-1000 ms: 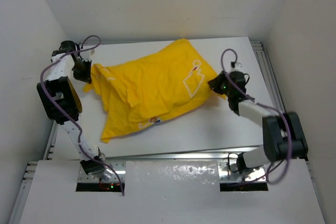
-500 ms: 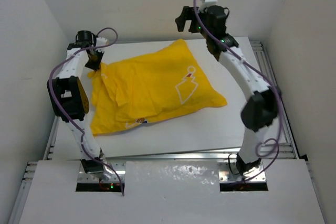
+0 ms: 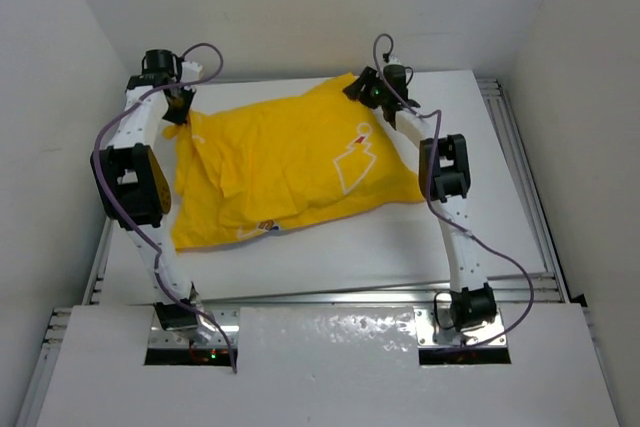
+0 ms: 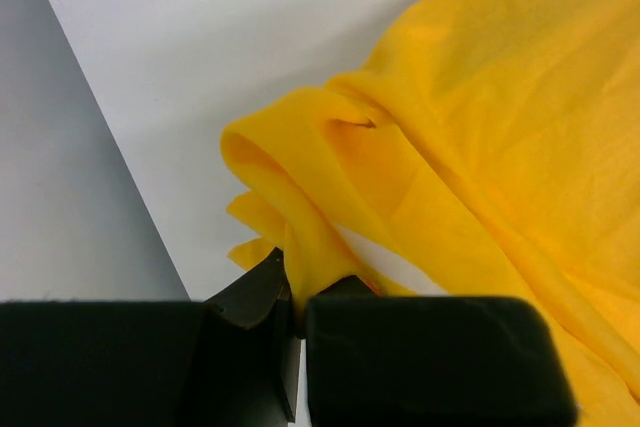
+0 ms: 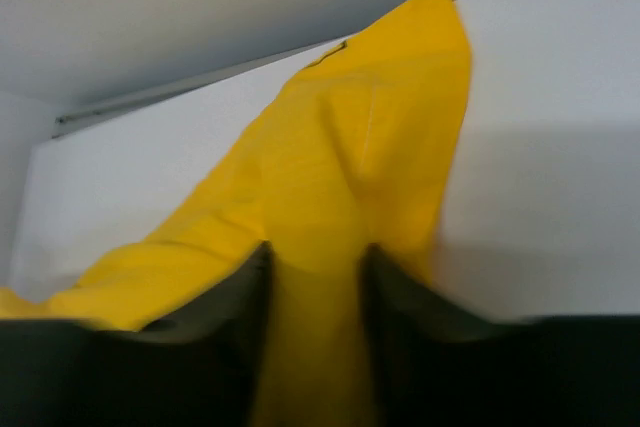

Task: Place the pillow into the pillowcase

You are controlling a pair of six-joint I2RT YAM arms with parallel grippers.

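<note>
- The bright yellow, wrinkled thin-fabric pillowcase (image 3: pixel 300 167) lay across the middle of the flat white table (image 3: pixel 340 247), stretching from the far right towards the near left.
- Its far and right part lay mostly flat, and its near-left edge lay flat on the table in loose folds.
- A white outline print (image 3: pixel 358 159) showed on its upper face, towards the right end.
- The large white soft pillow was hidden, and no view showed it clearly.
- The left gripper (image 3: pixel 181 113) sat at the far-left corner of the pillowcase. Its black jaws were pressed together on a gathered fold of the yellow cloth, which rose out from between them.
- The right gripper (image 3: pixel 363 88) sat at the far-right corner of the pillowcase.
- In the blurred right wrist view its dark fingers (image 5: pixel 240 317) stood on either side of that pointed corner, with the cloth running between them.
- They were not yet clamped on the cloth, merely straddling it.
</note>
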